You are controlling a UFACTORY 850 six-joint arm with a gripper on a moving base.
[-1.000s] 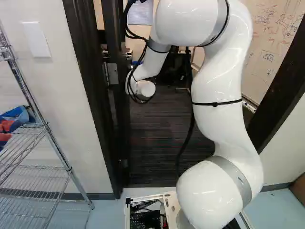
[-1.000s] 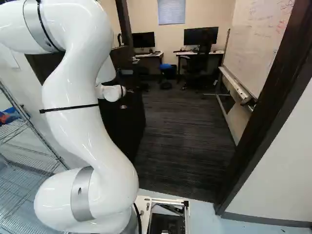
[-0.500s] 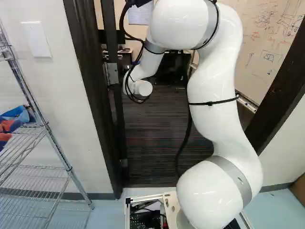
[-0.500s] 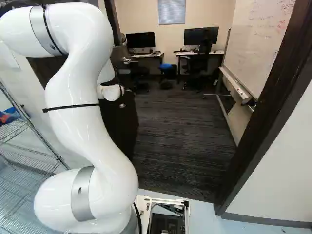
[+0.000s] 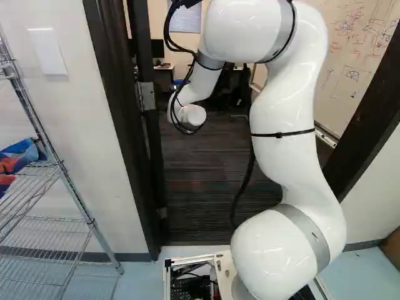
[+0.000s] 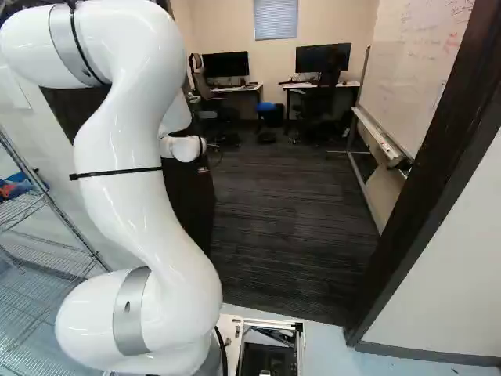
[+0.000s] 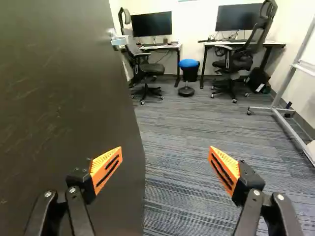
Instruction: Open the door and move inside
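Dark flat door (image 7: pixel 64 98) stands open inward, at the doorway's left side in the right base view. Your black, orange-padded claw (image 7: pixel 166 149) is wide apart, holding nothing. Door is probably heavy and stiff; please push near its free edge, below the silver metal handle (image 7: pixel 117 41).

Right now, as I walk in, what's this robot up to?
A white jointed robot arm reaches through a dark-framed doorway, its black gripper with orange pads open and holding nothing. One finger is beside a dark flat door; I can't tell whether they touch. The door stands open onto a room with grey striped carpet. The white-topped base is outside, on pale blue floor.
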